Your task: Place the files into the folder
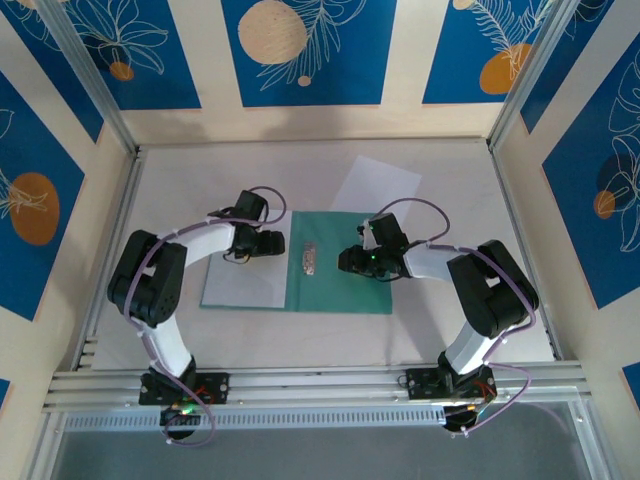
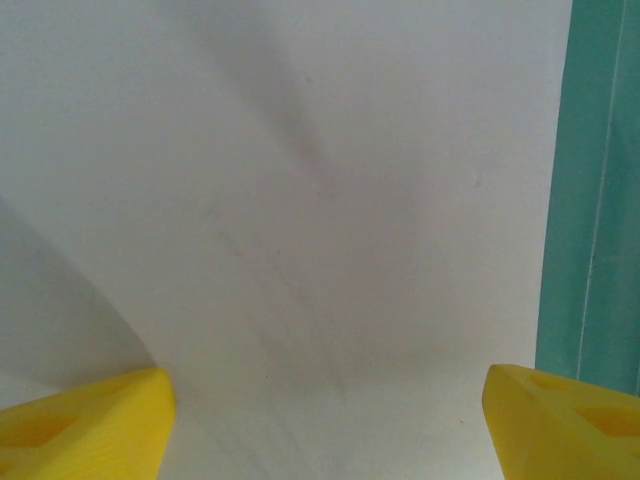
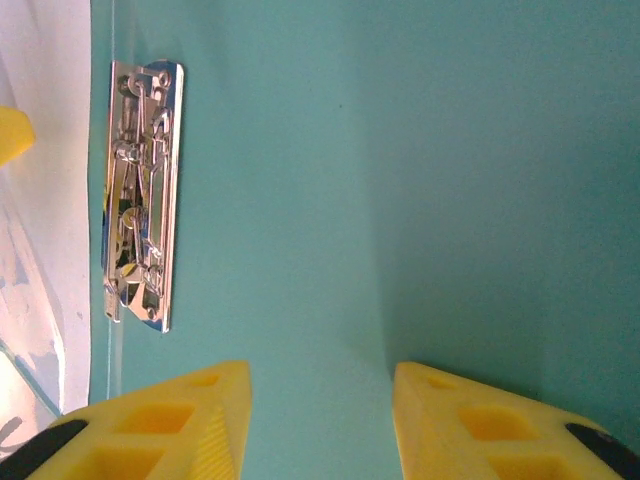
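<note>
Bright even light, soft faint shadows.

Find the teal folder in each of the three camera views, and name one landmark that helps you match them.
Top external: the folder lies open at the centre of the picture.
Left wrist: a narrow teal strip down the right edge.
Right wrist: teal from near the left edge across to the right.
Shared landmark: the straight line where teal meets the white sheet; the metal clip sits beside it.
</note>
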